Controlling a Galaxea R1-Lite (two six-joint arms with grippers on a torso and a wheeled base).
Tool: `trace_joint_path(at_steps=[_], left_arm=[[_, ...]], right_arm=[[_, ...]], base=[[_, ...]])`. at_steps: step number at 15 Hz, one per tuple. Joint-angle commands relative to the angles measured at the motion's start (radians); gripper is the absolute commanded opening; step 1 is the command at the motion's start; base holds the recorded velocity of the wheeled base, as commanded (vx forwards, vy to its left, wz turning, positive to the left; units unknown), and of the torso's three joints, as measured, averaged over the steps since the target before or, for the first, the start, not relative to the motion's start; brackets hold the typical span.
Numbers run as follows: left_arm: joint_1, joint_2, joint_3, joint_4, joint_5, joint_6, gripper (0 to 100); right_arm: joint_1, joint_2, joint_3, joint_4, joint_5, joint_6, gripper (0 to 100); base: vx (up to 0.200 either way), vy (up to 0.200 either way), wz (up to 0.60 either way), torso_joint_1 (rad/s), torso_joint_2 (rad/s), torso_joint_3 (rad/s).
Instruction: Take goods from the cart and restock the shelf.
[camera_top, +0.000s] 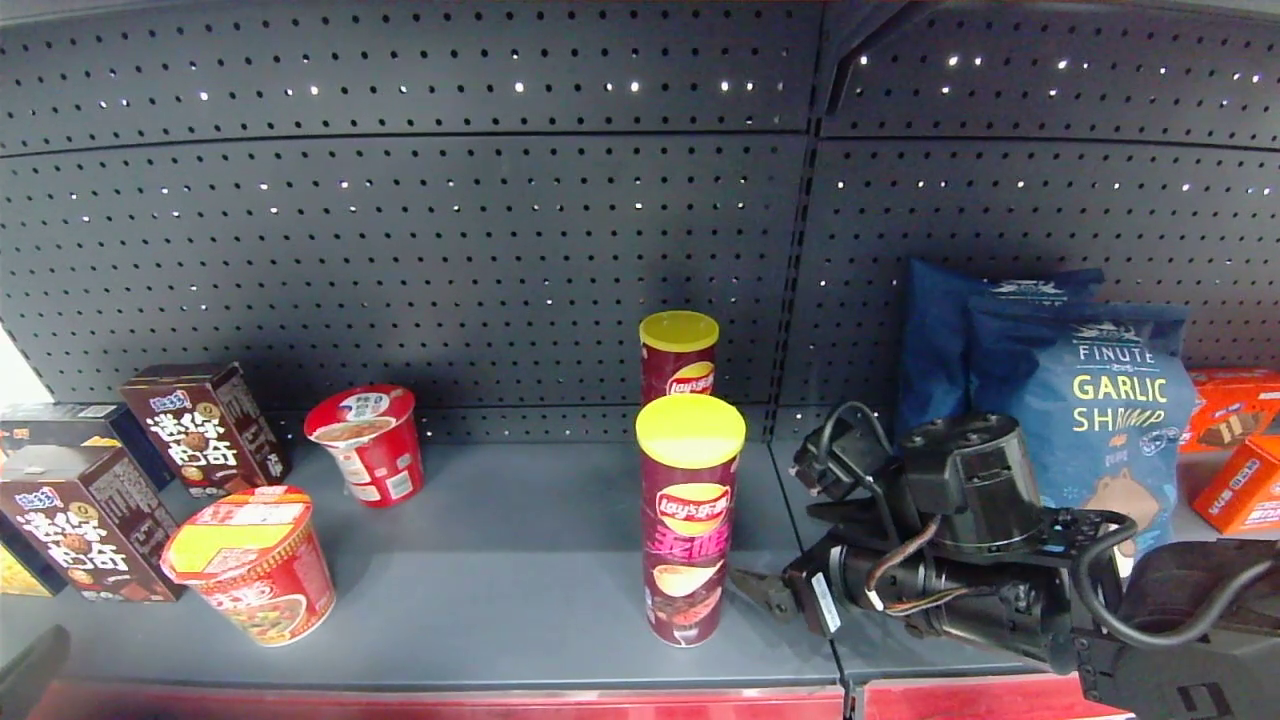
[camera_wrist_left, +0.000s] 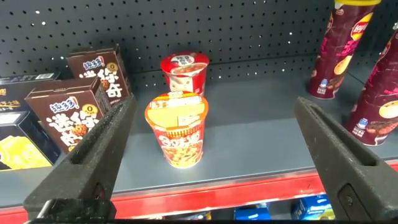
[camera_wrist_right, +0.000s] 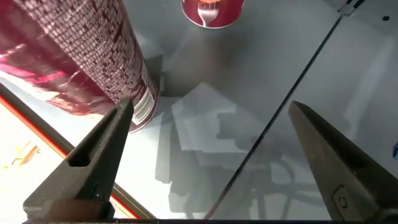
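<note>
A tall maroon chips can with a yellow lid (camera_top: 690, 520) stands near the front of the grey shelf (camera_top: 520, 560), with a second one (camera_top: 679, 358) behind it. My right gripper (camera_top: 770, 570) lies low just right of the front can, open, pointing at it. In the right wrist view its fingers (camera_wrist_right: 211, 112) hold nothing and the can (camera_wrist_right: 93, 56) stands beside one finger. My left gripper (camera_wrist_left: 214, 104) is open in front of the shelf, facing a red cup of noodles (camera_wrist_left: 179, 129) from a distance.
Two noodle cups (camera_top: 255, 565) (camera_top: 367, 445) and brown boxes (camera_top: 85, 520) (camera_top: 205, 425) fill the shelf's left part. Blue snack bags (camera_top: 1080, 400) and orange boxes (camera_top: 1235, 480) stand on the right. A pegboard wall closes the back; free floor lies between cups and cans.
</note>
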Motion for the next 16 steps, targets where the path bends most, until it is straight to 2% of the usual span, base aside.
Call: trace_joint_path(at_steps=[1,4,6,10,14,16], left_arm=[[0.0,0.005,0.003,0.001,-0.001,0.0,100],[-0.002,0.004,0.004,-0.001,-0.001,0.0,100],[-0.009,0.004,0.001,-0.001,-0.002,0.002,100],[-0.012,-0.001,0.009,-0.001,-0.015,0.005,100],[-0.006,-0.001,0.029,0.001,-0.016,0.005,100],[-0.005,-0.004,0.032,0.001,-0.015,0.006,100]], right_arm=[[-0.001,-0.009,0.008,-0.001,-0.002,-0.001,100],[-0.03,-0.07,0.069,-0.009,-0.007,-0.001,100],[-0.089,-0.161,0.106,-0.002,-0.008,0.022,100],[-0.144,-0.363,0.17,0.027,-0.018,0.051,100],[-0.32,-0.534,0.178,0.027,-0.016,0.045,100],[-0.354,-0.647,0.241,0.034,-0.014,0.047,100]], base=[[0.0,0.0,0.0,0.0,0.0,0.0],[0.0,0.0,0.0,0.0,0.0,0.0],[0.0,0.0,0.0,0.0,0.0,0.0],[0.0,0.0,0.0,0.0,0.0,0.0],[0.0,0.0,0.0,0.0,0.0,0.0],[0.0,0.0,0.0,0.0,0.0,0.0]])
